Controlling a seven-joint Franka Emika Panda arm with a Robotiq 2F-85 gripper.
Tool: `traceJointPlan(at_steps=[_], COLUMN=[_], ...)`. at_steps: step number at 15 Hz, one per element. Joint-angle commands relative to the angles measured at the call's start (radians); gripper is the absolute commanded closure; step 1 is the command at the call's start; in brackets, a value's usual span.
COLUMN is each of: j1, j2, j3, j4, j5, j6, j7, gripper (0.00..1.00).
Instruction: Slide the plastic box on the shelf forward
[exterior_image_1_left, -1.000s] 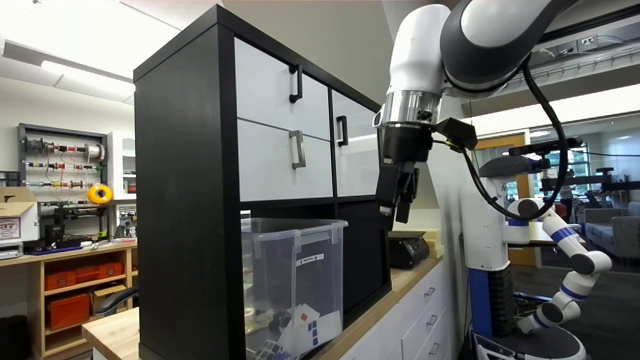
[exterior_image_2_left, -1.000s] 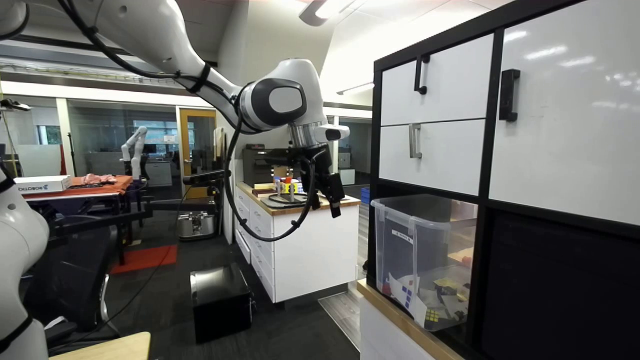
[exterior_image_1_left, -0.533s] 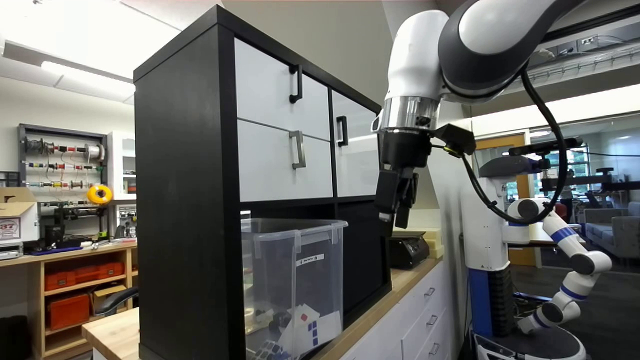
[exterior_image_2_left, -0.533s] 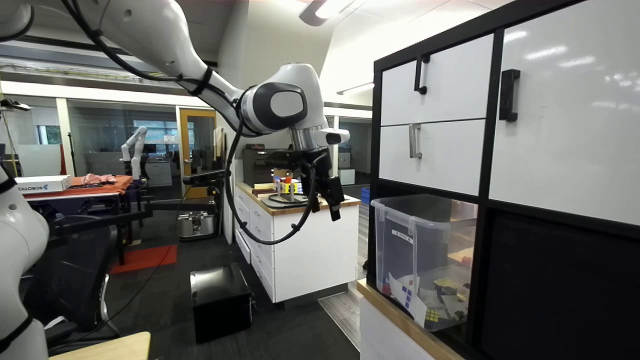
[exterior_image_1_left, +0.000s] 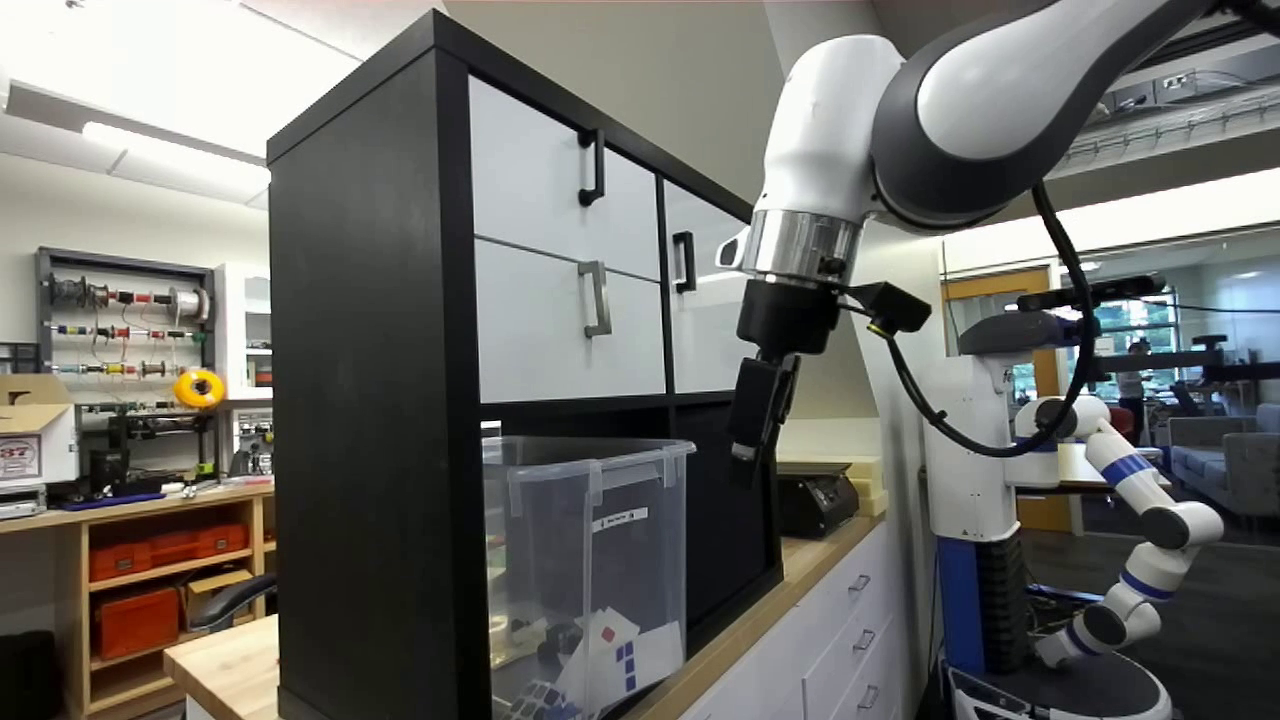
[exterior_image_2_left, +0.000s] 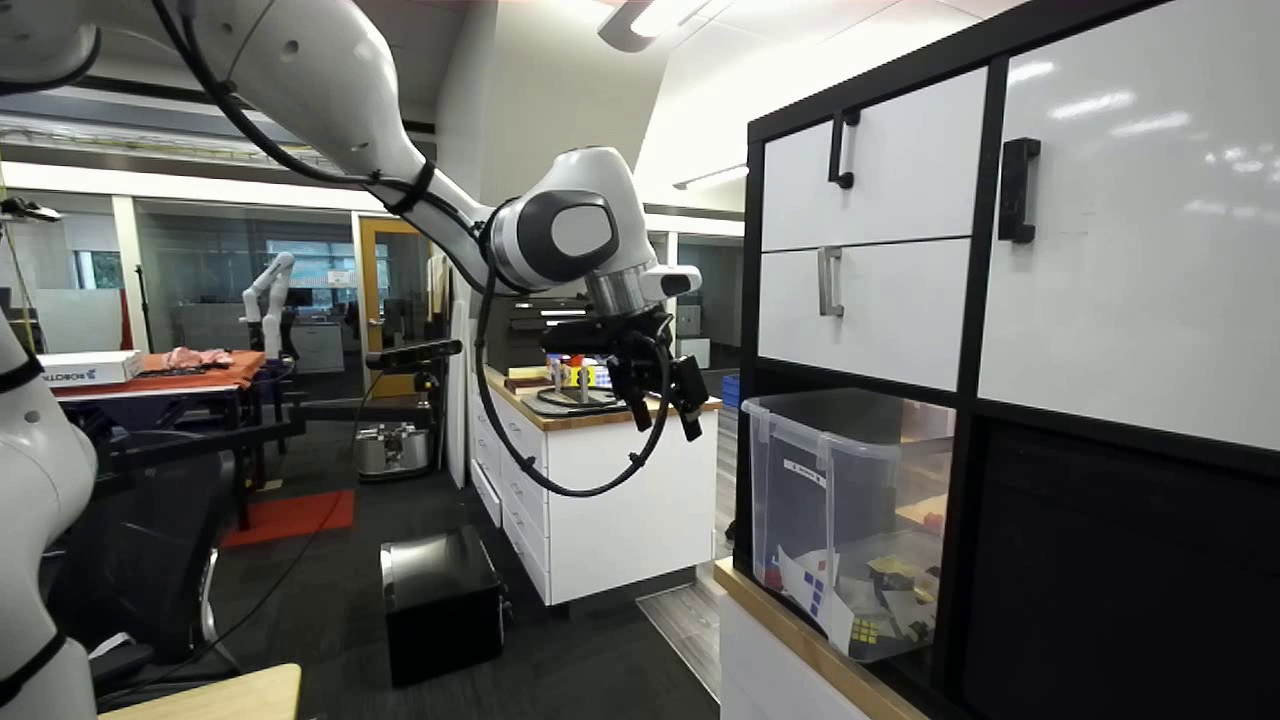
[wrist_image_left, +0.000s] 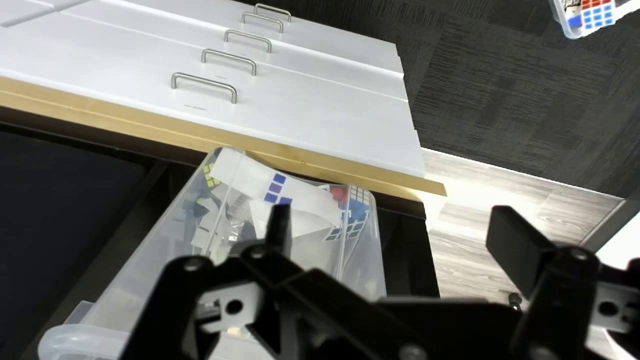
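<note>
Plastic box (exterior_image_1_left: 635, 560) sat in the shelf (exterior_image_1_left: 355, 400), in the opening under 2 white drawer fronts (exterior_image_1_left: 535, 320); shelf stood on the counter (exterior_image_1_left: 740, 635). Front rim (exterior_image_1_left: 650, 456) looked to jut slightly past the shelf front. We had the gripper (wrist_image_left: 390, 225) wide, nothing between the fingers (wrist_image_left: 520, 245), in front of the shelf and apart from the box. We read the step as the approach to that rim, slide not yet done. Finger spread looked roughly parallel to the shelf front, so we probably needed a wrist turn: 1 finger inside the rim, 1 outside, then clamp and draw level and slow so nothing tipped off the counter edge. Couldn't see the box's back or anything behind it. In the wrist view the rim was mostly behind our own gripper and cut at the lower edge. Contents (wrist_image_left: 277, 190) hazy through the plastic; label (exterior_image_1_left: 620, 519) unreadable.
</note>
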Motion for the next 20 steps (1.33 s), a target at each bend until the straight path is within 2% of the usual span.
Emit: traceJointPlan(at_steps=[1, 7, 15, 20], j1=[0.005, -0.004, -0.015, -0.038], j2=[0.034, 0.112, 0.222, 0.286], j3=[-0.014, -0.038, -0.065, -0.058], j4=[0.011, 0.077, 0.242, 0.307], j5=[-0.040, -0.056, -0.061, -0.028], j6=[0.072, 0.134, 0.162, 0.201], j7=[-0.092, -0.218, -0.350, -0.555], gripper=[0.00, 0.00, 0.00, 0.00])
